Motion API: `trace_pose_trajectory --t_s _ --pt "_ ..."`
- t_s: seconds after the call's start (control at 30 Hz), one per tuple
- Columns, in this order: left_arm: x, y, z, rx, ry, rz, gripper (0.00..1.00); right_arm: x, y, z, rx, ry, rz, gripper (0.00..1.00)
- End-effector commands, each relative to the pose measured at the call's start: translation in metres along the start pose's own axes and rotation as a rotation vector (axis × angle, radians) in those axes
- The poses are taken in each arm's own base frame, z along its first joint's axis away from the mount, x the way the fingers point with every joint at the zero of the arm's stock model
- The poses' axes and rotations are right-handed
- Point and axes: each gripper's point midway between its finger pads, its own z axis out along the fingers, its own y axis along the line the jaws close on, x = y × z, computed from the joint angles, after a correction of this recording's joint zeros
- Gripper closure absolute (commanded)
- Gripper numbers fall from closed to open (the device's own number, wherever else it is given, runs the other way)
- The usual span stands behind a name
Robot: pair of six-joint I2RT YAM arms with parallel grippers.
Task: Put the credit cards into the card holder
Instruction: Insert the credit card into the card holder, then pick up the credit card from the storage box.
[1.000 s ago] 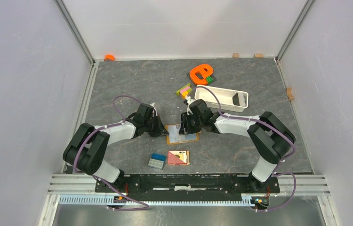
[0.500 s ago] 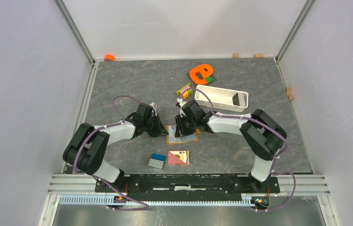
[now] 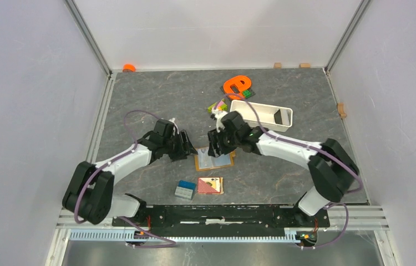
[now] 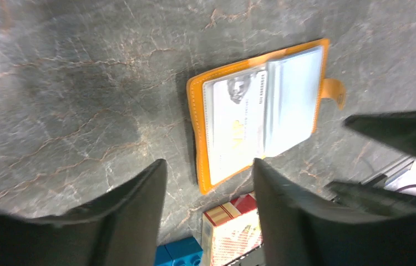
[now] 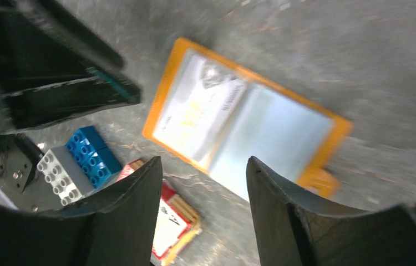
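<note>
The card holder (image 3: 216,161) lies open and flat on the table, tan-orange with pale lining. In the left wrist view the card holder (image 4: 261,111) shows one of the credit cards (image 4: 233,124) in its left pocket, pale with a small portrait and yellow marks. The right wrist view gives the same card (image 5: 194,111) inside the card holder (image 5: 267,133). My left gripper (image 3: 186,147) hangs open just left of the holder, nothing between its fingers (image 4: 139,210). My right gripper (image 3: 216,145) hovers open over the holder's far edge, empty too. Other cards, dark and grey, show at the right end of the white tray.
A red-and-tan square tile (image 3: 210,185) and a blue-and-grey block (image 3: 185,190) lie just in front of the holder. A white tray (image 3: 261,114), small coloured bricks (image 3: 216,106) and an orange letter shape (image 3: 236,86) sit behind the right arm.
Both grippers have opened; the left one was shut at the holder's left edge and has drawn back a little. The right gripper has moved slightly away from the holder. The holder stays put.
</note>
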Motion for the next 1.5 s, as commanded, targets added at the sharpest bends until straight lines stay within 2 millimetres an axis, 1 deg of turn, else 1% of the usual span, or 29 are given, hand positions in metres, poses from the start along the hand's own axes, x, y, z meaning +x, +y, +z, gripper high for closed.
trace_pose_trajectory --t_s 0.0,0.1,0.13,0.23,0.33,0.43,0.47,0.57,0.63,0.73,0.83,1.0,1.17,1.33,1.47 --pt "-0.033 -0.02 -0.036 0.004 -0.109 0.049 0.27 -0.047 -0.04 -0.052 0.131 -0.125 -0.039 0.36" --pt "-0.048 -0.034 -0.061 0.01 -0.15 0.101 0.13 -0.056 -0.082 -0.079 0.237 -0.145 -0.019 0.32" --pt "-0.056 -0.039 -0.071 0.009 -0.172 0.124 0.09 -0.055 -0.095 -0.086 0.268 -0.143 -0.014 0.3" --pt "-0.073 -0.046 -0.1 -0.03 -0.222 0.213 0.01 -0.059 -0.135 -0.108 0.375 -0.128 0.0 0.27" --pt "-0.092 -0.05 -0.126 -0.089 -0.288 0.299 0.0 -0.06 -0.179 -0.13 0.529 -0.104 0.023 0.24" --pt "-0.111 -0.039 -0.145 -0.186 -0.382 0.36 0.0 -0.061 -0.221 -0.149 0.63 -0.095 0.074 0.25" --pt "-0.117 -0.034 -0.149 -0.223 -0.411 0.37 0.0 -0.061 -0.236 -0.156 0.662 -0.094 0.093 0.25" --pt "-0.121 -0.025 -0.152 -0.271 -0.442 0.384 0.0 -0.067 -0.267 -0.169 0.72 -0.091 0.114 0.29" --pt "-0.121 -0.023 -0.149 -0.271 -0.445 0.383 0.0 -0.071 -0.286 -0.174 0.736 -0.081 0.132 0.31" --pt "-0.117 -0.022 -0.142 -0.254 -0.428 0.378 0.0 -0.074 -0.31 -0.173 0.731 -0.055 0.153 0.36" --pt "-0.116 -0.023 -0.14 -0.247 -0.417 0.376 0.0 -0.076 -0.324 -0.168 0.709 -0.032 0.161 0.4" --pt "-0.116 -0.022 -0.139 -0.251 -0.417 0.378 0.0 -0.079 -0.333 -0.154 0.663 -0.032 0.162 0.45" --pt "-0.115 -0.02 -0.138 -0.254 -0.414 0.379 0.0 -0.081 -0.339 -0.146 0.655 -0.026 0.157 0.48" --pt "-0.115 -0.02 -0.138 -0.254 -0.414 0.378 0.0 -0.07 -0.349 -0.14 0.673 0.011 0.181 0.49" --pt "-0.115 -0.019 -0.138 -0.255 -0.414 0.38 0.0 -0.061 -0.351 -0.129 0.652 0.04 0.194 0.47"
